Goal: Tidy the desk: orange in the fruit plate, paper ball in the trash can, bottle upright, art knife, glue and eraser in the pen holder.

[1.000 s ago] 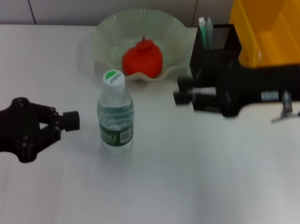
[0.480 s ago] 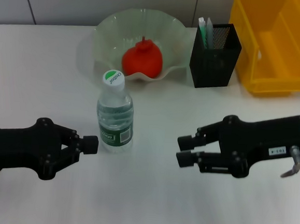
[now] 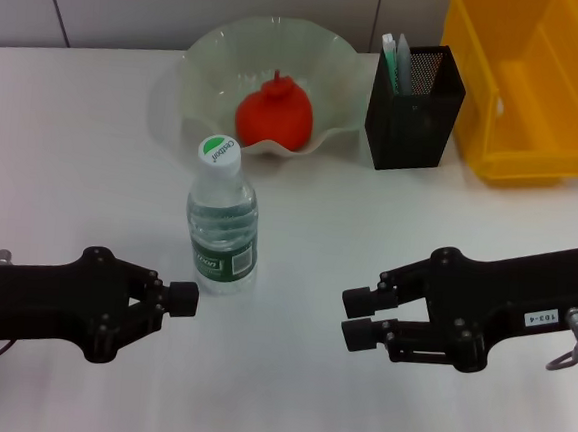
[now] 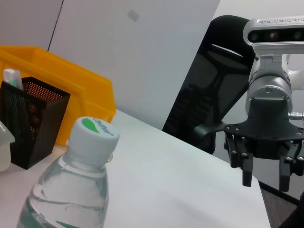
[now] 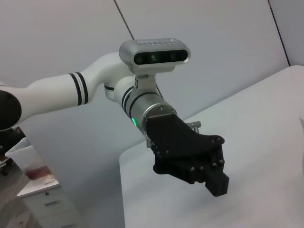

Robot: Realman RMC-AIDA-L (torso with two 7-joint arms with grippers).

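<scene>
Red-orange orange (image 3: 274, 115) in a pale-green translucent fruit plate (image 3: 207, 49); bright yellow trash can (image 3: 539, 96); black mesh pen holder (image 3: 417, 116); bottle (image 3: 221, 226) clear, its label seemingly dark green.

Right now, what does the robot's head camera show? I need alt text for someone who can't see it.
A water bottle stands upright on a white desk between two black grippers, left shut, right open. Behind: an orange in a green fruit plate, a pen holder, a yellow trash can.

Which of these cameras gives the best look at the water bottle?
The head view: the whole bottle stands upright on the white table, in front of the fruit plate. The left wrist view shows only its cap and shoulders, close up. The right wrist view shows only a sliver of it at the right edge.
</scene>
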